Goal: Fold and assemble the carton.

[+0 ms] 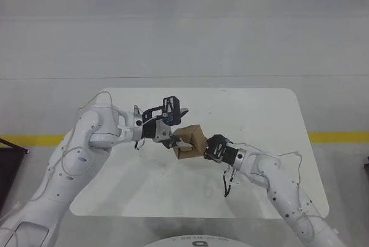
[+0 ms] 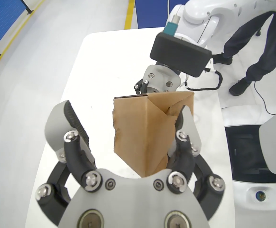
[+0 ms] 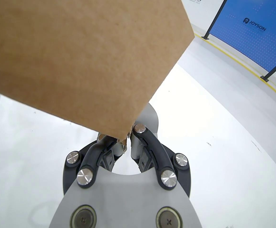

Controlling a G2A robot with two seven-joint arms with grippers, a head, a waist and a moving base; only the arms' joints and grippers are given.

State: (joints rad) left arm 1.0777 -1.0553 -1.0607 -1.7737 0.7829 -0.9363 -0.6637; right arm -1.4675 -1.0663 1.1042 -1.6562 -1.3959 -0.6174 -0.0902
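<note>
Closest in, the left claw is seen spread wide w/ nothing gripped. One of its fingers is laid against a folded flap of the carton; the other is set apart from the cardboard w/ a gap btwn. The brown carton is held in the air btwn the two claws, directly ahead of the left claw's palm and running away from it, w/ one corner edge turned toward that claw. Just beyond the carton's far end, the right claw is found clamped tight on a corner of the cardboard, so the weight appears to be carried there. Below both claws lies the white table. Progress, as judged: the carton has been opened into a box-like tube and one flap seems folded inward, so approx. mid-job. The end by the left claw looks open, and the remaining flaps are yet to be tucked and closed.
</note>
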